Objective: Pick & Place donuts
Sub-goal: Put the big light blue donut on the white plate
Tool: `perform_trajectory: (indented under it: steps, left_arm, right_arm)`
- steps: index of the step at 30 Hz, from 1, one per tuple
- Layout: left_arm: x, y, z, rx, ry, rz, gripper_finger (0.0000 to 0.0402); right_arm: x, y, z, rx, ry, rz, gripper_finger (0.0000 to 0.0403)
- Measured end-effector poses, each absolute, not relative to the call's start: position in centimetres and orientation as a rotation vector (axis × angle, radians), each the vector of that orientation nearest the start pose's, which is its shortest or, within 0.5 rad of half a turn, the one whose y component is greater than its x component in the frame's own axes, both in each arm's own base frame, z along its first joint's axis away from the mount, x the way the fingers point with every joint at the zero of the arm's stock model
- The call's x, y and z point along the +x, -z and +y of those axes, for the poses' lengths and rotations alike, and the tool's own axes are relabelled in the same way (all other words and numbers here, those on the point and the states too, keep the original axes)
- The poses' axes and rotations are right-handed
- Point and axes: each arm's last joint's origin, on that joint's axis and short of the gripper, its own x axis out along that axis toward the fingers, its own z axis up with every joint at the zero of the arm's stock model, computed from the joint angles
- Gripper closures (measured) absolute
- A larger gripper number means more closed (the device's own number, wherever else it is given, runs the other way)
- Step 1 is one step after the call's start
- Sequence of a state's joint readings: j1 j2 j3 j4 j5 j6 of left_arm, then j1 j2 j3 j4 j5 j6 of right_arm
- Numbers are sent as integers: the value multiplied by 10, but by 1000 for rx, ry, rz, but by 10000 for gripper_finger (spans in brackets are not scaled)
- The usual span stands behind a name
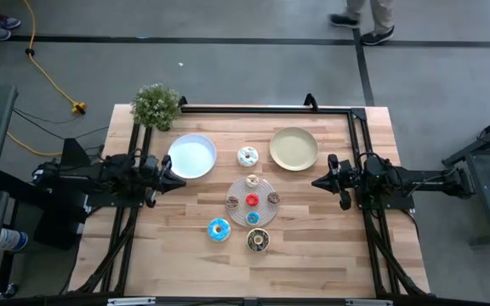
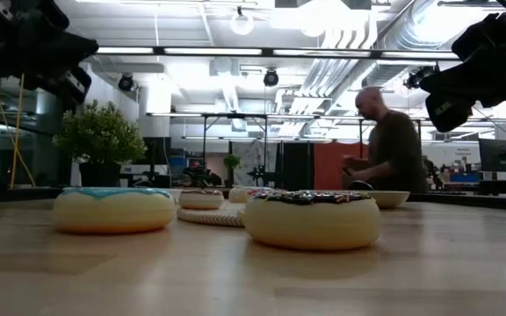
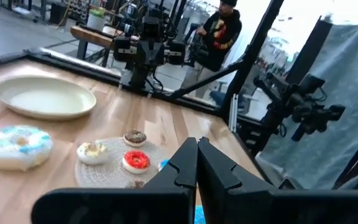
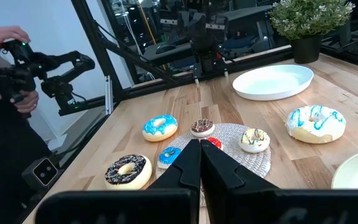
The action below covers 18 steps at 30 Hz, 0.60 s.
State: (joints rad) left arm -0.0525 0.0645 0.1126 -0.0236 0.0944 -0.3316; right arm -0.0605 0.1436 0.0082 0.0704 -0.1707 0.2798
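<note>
While both arms wait at the desk's (image 1: 313, 255) edges, the left end effector (image 1: 180, 180) sits closed and empty, left of the spiral mat (image 1: 264, 212). Eight donuts lie on and around that mat, the blue-iced donut (image 1: 219, 229) nearest its lower left, so a clean pick probably means opening wide first. Right of the mat, the right end effector (image 1: 316, 182) is likewise closed, holding nothing.
</note>
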Motion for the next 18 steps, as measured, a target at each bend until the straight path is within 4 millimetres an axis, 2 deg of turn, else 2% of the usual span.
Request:
perform_trajectory:
  steps: [8,18]
  left_arm:
    - [102,-240,-8,-233,109,176,401]
    - [135,-301,-11,-241,101,571,401]
  right_arm:
    - [106,-161,-1,287,-101,80,402]
    - [106,-161,-1,287,-101,80,402]
